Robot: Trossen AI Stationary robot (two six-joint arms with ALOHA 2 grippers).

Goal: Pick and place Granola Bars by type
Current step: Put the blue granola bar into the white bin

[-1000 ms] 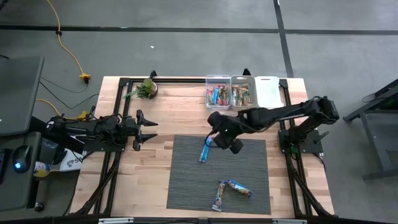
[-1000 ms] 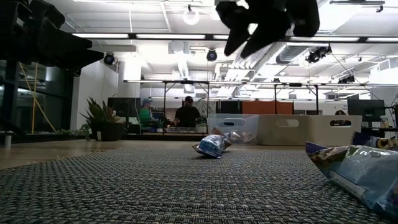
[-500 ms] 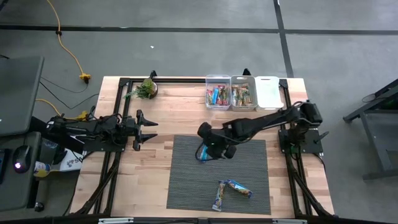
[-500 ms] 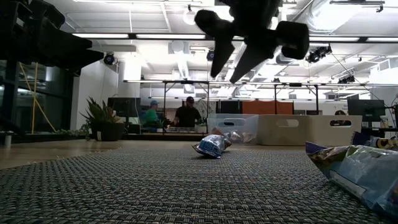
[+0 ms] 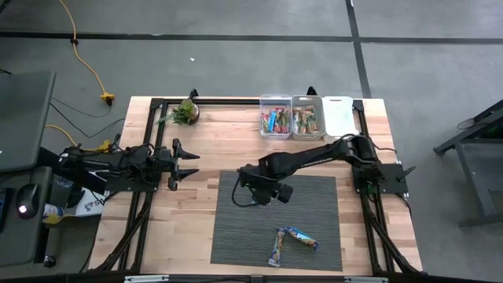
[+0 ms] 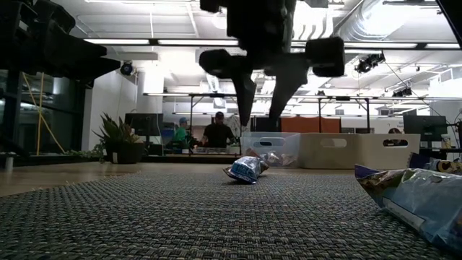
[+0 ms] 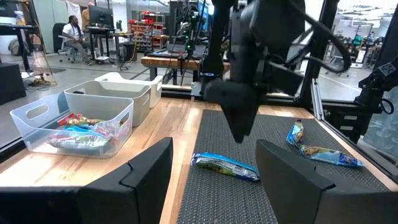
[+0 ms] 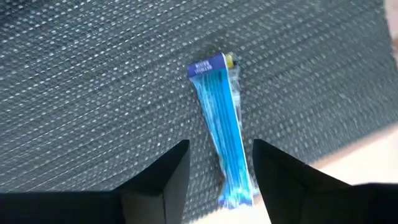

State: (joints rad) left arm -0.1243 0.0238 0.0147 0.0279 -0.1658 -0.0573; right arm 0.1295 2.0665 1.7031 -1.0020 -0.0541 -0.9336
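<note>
A blue granola bar point(image 8: 221, 130) lies flat on the grey mat point(image 5: 236, 236), near the mat's far edge. My right gripper point(image 8: 217, 186) hangs above it, pointing down, open, one finger to each side of the bar's line and clear of it. The low view shows the same gripper point(image 6: 260, 119) well above the bar point(image 6: 245, 170). Two more bars point(image 5: 277, 248) point(image 5: 302, 240) lie near the mat's near edge, touching at one end. My left gripper point(image 5: 185, 163) waits open at the table's left, level.
One clear bin and two opaque whitish bins stand in a row at the table's far edge: one with blue bars point(image 5: 274, 121), one with green and orange bars point(image 5: 307, 120), one point(image 5: 339, 116) showing no bars. A small plant point(image 5: 185, 112) stands at the far left. People sit beyond the table.
My right gripper has swung toward the table's left edge and a little toward its near edge, and has come down toward the blue bar. It has tipped from a slant to pointing nearly straight down. The bars have not moved.
</note>
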